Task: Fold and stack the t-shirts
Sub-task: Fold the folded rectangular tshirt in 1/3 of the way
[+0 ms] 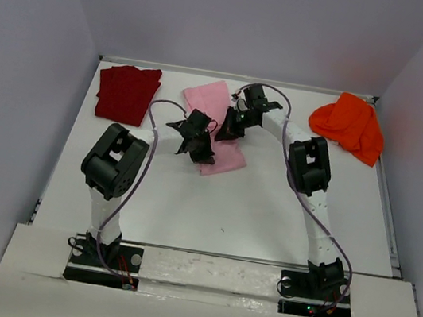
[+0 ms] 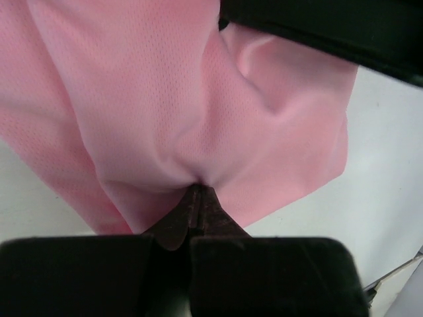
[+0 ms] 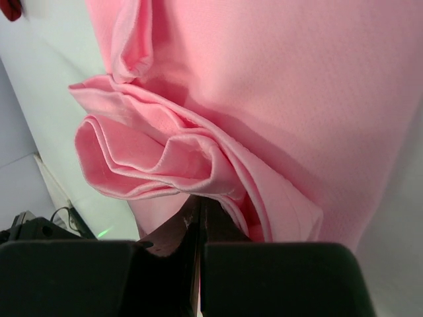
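Your left gripper (image 2: 196, 193) and right gripper (image 3: 199, 203) are both clamped tight on the pink t-shirt (image 1: 211, 100); pull unevenly and its bunched folds could slip free.

Left arm (image 1: 114, 161), right arm (image 1: 309, 164), both reaching forward, jaws pinched closed

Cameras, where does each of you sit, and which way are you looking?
Top external: sits above and behind the arms and looks down on the table. It shows both whole arms, the dark red t-shirt, orange t-shirt and pink t-shirt.
Left wrist: sits on the left wrist and looks along the left gripper, shut on pink cloth.
Right wrist: sits on the right wrist and looks along the right gripper, pinching bunched pink folds.
Shared: every view shows the pink t-shirt and the white table.
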Tool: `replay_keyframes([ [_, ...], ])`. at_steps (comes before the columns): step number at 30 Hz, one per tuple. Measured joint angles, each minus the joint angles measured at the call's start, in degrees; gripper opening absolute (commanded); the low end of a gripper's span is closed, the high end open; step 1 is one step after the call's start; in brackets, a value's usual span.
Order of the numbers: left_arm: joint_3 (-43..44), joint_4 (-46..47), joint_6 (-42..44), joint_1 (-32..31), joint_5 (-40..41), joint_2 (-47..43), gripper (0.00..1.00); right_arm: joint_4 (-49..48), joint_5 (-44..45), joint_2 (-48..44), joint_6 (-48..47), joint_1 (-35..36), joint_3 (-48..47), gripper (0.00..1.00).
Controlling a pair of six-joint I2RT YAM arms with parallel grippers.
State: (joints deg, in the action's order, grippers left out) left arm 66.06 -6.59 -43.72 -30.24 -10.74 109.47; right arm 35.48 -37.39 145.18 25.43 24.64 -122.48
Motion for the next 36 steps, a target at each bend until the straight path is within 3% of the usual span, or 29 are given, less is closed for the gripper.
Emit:
replay_keyframes([
  [12,-5.0,5.1,0.0,-0.4,-1.0,-2.6,0.00,5.5,0.6,8.3,-0.6,-3.1,-15.5,0.00],
  [26,-11.4,4.9,0.0,-2.9,-3.4,-7.6,0.00,2.2,4.2,7.2,-4.1,-3.1,-17.2,0.00],
  [27,-11.8,4.2,0.0,-3.2,-3.7,-8.1,0.00,1.7,4.5,6.3,-4.2,-3.5,-17.2,0.14],
  [28,-12.3,3.1,0.0,-3.6,-4.1,-8.8,0.00,1.4,4.6,5.5,-4.2,-3.7,-17.2,0.57],
  [29,-12.5,2.5,0.0,-3.9,-4.2,-9.1,0.00,1.2,4.6,4.1,-4.2,-4.2,-17.2,0.71],
  [32,-12.9,0.7,0.0,-4.6,-4.3,-9.9,0.00,1.4,4.6,-1.3,-3.5,-5.8,-17.2,0.88],
  [36,-13.2,-1.2,0.0,-5.4,-4.3,-10.8,0.00,2.8,3.7,-12.5,-3.2,-8.2,-14.7,0.90],
])
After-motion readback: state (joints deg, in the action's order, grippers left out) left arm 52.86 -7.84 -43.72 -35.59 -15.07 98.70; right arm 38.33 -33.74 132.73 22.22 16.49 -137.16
